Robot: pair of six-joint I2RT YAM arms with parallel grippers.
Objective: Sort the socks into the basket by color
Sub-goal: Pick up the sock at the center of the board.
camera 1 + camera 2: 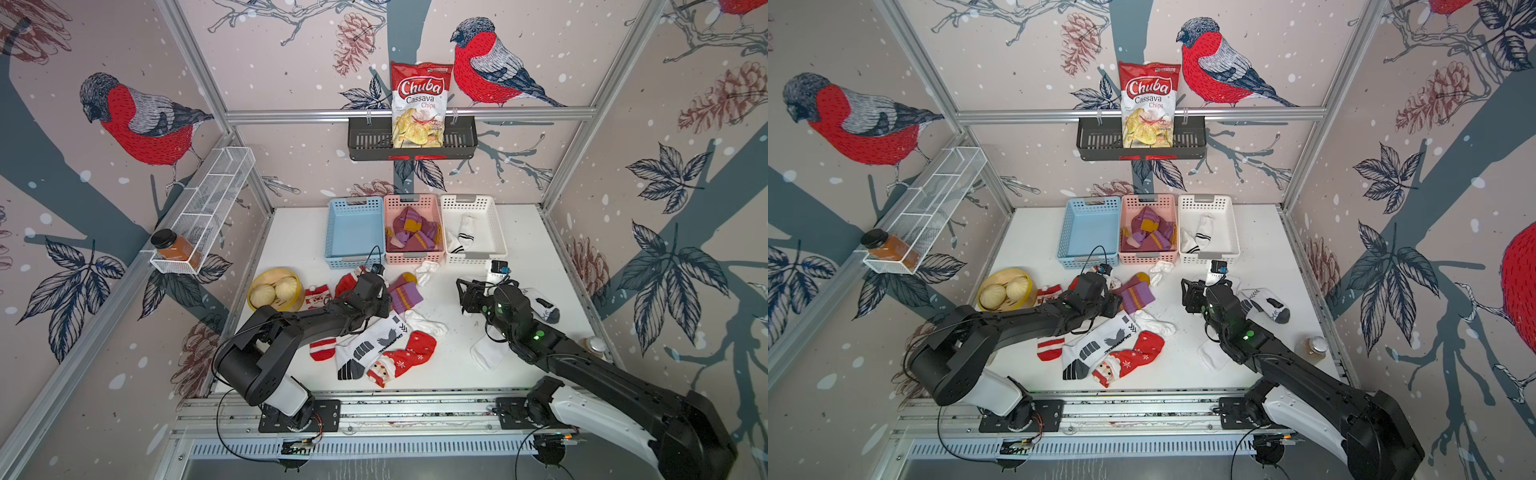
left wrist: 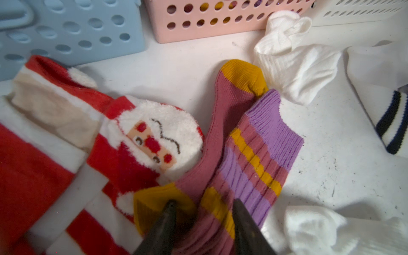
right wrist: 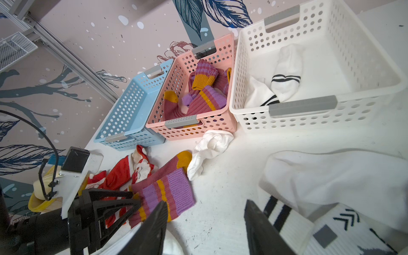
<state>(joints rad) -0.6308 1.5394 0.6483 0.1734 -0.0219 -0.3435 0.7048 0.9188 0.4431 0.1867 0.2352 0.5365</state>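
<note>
Aluminium rail point(image 1: 415, 409) fronts white table point(image 1: 299, 241) strewn with socks point(image 1: 405, 357); bird-print walls point(image 1: 291, 62).

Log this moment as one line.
left claw: open, tips astride maroon-purple mustard-striped knit sock | right claw: open, empty | blue perforated plastic basket: empty | red fluffy Santa sock: unsorted

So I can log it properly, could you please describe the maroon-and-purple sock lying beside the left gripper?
The ribbed knit sock, maroon with purple bands, mustard stripes, toe and heel, lies folded flat on the white table. The left gripper straddles its heel end, jaws apart. It touches the Santa sock; its toe meets a crumpled white sock.
</note>
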